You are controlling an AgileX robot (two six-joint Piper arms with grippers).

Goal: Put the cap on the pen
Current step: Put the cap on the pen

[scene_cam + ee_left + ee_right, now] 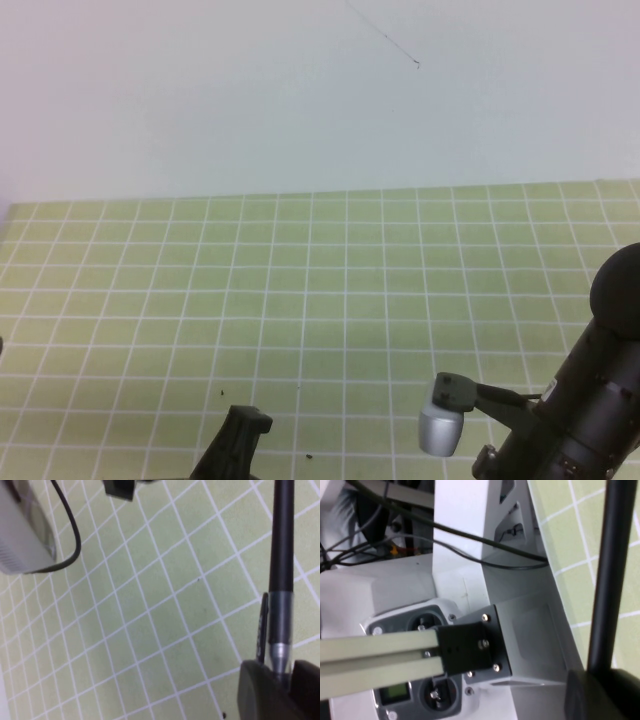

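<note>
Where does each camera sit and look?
High view: raised behind the arms, looking down at the green mat; left arm and right arm show.
Left wrist view: on that arm, over the mat; left gripper clamps a pen.
Right wrist view: faces the robot's frame; right gripper clamps a black stick.
All share the mat.

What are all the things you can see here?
mat: one, green with white grid, below the wall
wall: one, white, behind the mat
pen: one, black with a clear part and clip, in the left hand
stick: one, black, in the right hand; maybe the same pen, cannot tell
wrist camera: one, silver, on the right arm
left hand: one, dark, shut on the pen
right hand: one, dark, shut on the stick
</note>
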